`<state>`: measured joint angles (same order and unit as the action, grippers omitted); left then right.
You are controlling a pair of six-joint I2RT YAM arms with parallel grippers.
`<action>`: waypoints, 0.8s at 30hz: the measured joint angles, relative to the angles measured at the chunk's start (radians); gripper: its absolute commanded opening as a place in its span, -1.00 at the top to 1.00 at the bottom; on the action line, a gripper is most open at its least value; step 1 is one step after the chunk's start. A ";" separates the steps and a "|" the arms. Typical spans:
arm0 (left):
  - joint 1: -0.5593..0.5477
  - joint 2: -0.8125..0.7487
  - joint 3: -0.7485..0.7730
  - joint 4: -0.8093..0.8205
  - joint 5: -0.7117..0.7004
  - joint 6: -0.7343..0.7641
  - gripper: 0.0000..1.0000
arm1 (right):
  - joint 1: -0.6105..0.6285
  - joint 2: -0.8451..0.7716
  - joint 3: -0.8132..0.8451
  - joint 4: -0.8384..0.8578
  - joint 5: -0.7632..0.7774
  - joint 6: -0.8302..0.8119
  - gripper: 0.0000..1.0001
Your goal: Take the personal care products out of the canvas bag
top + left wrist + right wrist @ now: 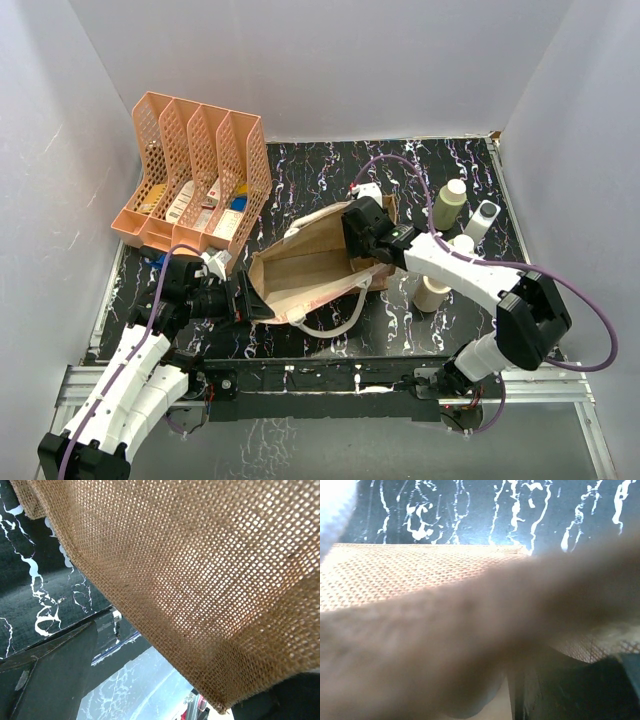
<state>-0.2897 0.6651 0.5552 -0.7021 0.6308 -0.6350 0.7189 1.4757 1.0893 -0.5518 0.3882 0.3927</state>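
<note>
One bag [305, 270]: standing between my grippers, long axis running near-left to far-right, mouth facing up.
One rack [190, 150]: far left, apart from the bag.
Left gripper [250, 298]: at the mouth, my fingers spread wide, rim cloth between them.
Right gripper [362, 240]: at the bag's far end; I cannot tell my grip.
Three bottles [449, 203]: standing right of the bag.

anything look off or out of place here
The canvas bag is standing up, open at the top and sagging across the middle of the table, between the two arms. Something small and blue also seems to lie on the table just outside the front of the orange rack.
</note>
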 measured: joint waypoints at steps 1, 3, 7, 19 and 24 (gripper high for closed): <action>0.000 0.000 0.000 -0.002 -0.002 0.000 -0.94 | -0.002 -0.008 -0.004 0.003 -0.020 0.001 0.84; 0.000 0.000 0.000 -0.004 -0.003 0.000 -0.94 | -0.003 -0.033 -0.015 0.005 -0.059 0.004 0.85; 0.000 0.005 0.000 -0.009 -0.007 0.004 -0.94 | -0.014 -0.090 -0.024 0.002 -0.143 0.033 0.85; 0.000 0.007 0.004 -0.020 -0.022 0.007 -0.94 | -0.067 -0.231 -0.043 0.056 -0.386 0.202 0.85; 0.000 0.005 0.018 -0.027 -0.034 0.007 -0.94 | -0.129 -0.262 -0.070 0.118 -0.507 0.281 0.84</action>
<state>-0.2901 0.6704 0.5728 -0.7296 0.5968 -0.6281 0.5900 1.2133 1.0195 -0.4339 -0.1188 0.6739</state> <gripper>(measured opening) 0.971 0.557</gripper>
